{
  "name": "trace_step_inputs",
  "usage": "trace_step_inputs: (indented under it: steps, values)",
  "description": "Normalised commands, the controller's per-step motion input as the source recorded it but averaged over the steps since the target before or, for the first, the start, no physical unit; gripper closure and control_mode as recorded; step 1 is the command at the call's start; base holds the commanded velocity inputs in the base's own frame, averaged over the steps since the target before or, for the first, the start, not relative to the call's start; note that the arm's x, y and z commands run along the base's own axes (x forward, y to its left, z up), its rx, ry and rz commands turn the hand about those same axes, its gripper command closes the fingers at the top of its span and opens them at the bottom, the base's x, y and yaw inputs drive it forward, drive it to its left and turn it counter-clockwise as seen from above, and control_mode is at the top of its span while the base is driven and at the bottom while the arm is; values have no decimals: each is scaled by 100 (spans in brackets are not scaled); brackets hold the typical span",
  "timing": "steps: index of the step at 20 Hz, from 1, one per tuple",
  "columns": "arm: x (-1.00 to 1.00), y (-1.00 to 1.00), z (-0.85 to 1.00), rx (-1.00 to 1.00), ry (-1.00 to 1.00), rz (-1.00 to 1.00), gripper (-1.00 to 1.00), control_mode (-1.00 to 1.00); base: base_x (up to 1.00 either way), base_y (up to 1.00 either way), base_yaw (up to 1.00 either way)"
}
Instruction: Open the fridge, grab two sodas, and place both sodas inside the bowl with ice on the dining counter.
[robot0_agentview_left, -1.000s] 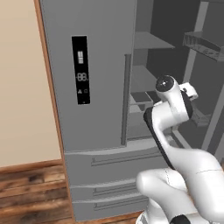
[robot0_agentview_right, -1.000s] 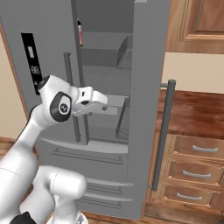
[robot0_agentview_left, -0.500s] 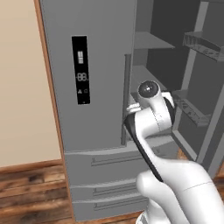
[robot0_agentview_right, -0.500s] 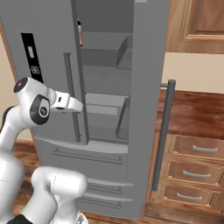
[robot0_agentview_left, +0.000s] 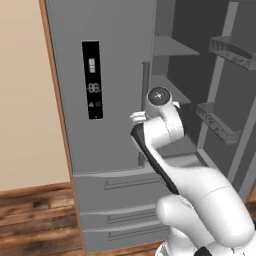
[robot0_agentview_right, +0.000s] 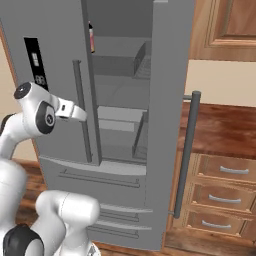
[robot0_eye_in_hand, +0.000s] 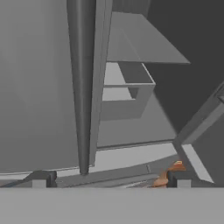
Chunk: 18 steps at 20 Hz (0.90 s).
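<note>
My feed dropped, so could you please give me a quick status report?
Gripper open, empty, at left door handle. Fridge right door open, left door shut. Bottle on top shelf. Nothing blocking.

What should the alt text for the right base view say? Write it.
A grey fridge stands with its right door swung open, showing shelves and a pink bottle up top; the white arm's gripper sits near the closed left door's handle.

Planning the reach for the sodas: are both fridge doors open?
No. The right door stands swung out, baring the shelves; the left door, with the black panel, is shut.
</note>
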Motion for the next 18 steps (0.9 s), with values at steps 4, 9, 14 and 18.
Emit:
trace_step_inputs:
  steps: [4,9,14,18]
  values:
    - [52,2,4,0,-10,9,-100,-100,0,0,0]
    - [46,0,0,0,-12,7,-100,-100,0,0,0]
    - [42,1,0,3,-5,8,-100,-100,0,0,0]
    - [42,11,0,4,1,2,-100,-100,0,0,0]
